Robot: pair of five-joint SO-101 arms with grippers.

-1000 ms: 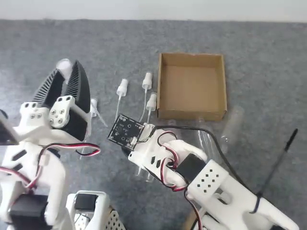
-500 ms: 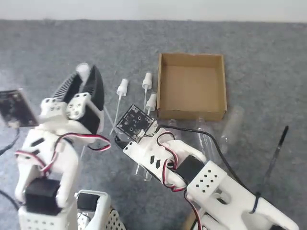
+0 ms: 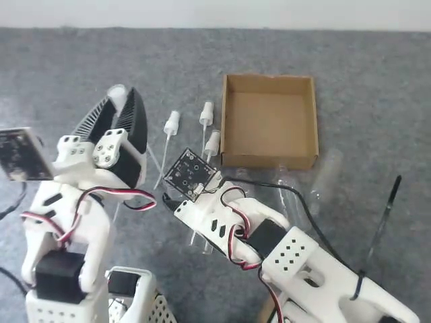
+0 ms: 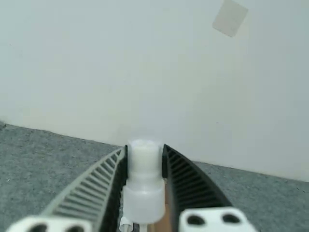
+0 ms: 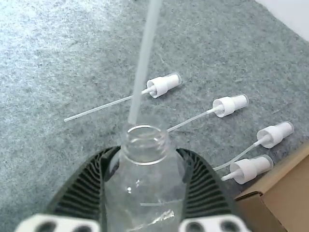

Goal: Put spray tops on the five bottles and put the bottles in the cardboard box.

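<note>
My left gripper (image 3: pixel 121 95) (image 4: pixel 143 155) is raised at the left of the table and is shut on a white spray top (image 4: pixel 143 181). The spray top's thin tube (image 5: pixel 143 63) slants down, and its end is just at the open mouth of a clear bottle (image 5: pixel 144 166). My right gripper (image 5: pixel 145 162) is shut on that bottle's neck. Four loose spray tops (image 3: pixel 172 122) (image 3: pixel 206 113) (image 3: pixel 213 142) lie left of the cardboard box (image 3: pixel 269 160). In the right wrist view several of them show, such as the spray top (image 5: pixel 164 85).
More clear bottles (image 3: pixel 291 196) (image 3: pixel 327 173) lie on the grey carpet in front of and to the right of the box. The box is open, with nothing in it. A black cable tie (image 3: pixel 384 215) sticks up from the right arm.
The left arm has swung right and turned, carrying the spray top toward the right gripper. The right wrist has rotated a little. In the last half second hardly anything moved.
</note>
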